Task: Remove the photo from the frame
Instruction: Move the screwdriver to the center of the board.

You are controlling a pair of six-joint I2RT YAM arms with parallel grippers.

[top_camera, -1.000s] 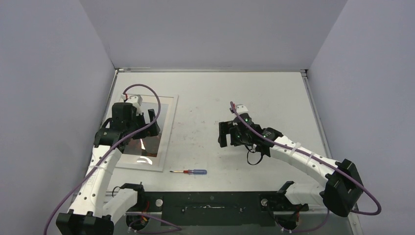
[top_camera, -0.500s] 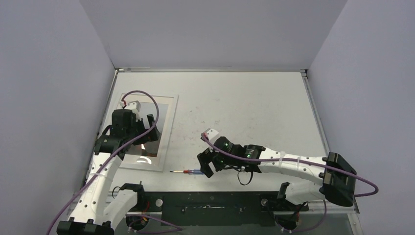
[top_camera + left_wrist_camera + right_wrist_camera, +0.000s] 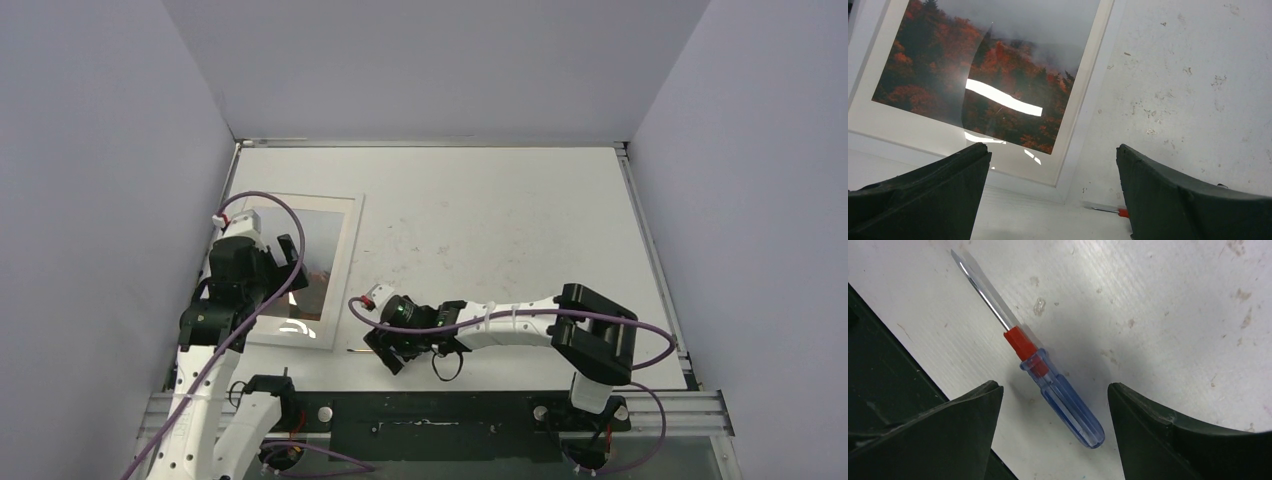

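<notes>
The frame (image 3: pixel 342 262) lies flat at the table's left, glossy side up, white border (image 3: pixel 1087 102) showing. Inside it sits the photo (image 3: pixel 983 75), with grey mist over orange-red trees (image 3: pixel 312 238). My left gripper (image 3: pixel 272 268) hovers open over the frame's near right corner (image 3: pixel 1053 195), holding nothing. A small screwdriver (image 3: pixel 1048 380) with a red collar and blue handle lies on the table right of that corner; its tip (image 3: pixel 1108 210) shows in the left wrist view. My right gripper (image 3: pixel 386 350) is low over it, open, its fingers on either side of the handle (image 3: pixel 1053 430) and apart from it.
The black base rail (image 3: pixel 430 425) runs along the near edge, just beside the screwdriver (image 3: pixel 878 365). Grey walls close in the left, right and back sides. The white tabletop (image 3: pixel 500 220) is scuffed.
My right arm swung from mid-table down to the near edge, over the screwdriver, and its jaws narrowed slightly. My left arm drew back towards the left, uncovering more of the photo.
</notes>
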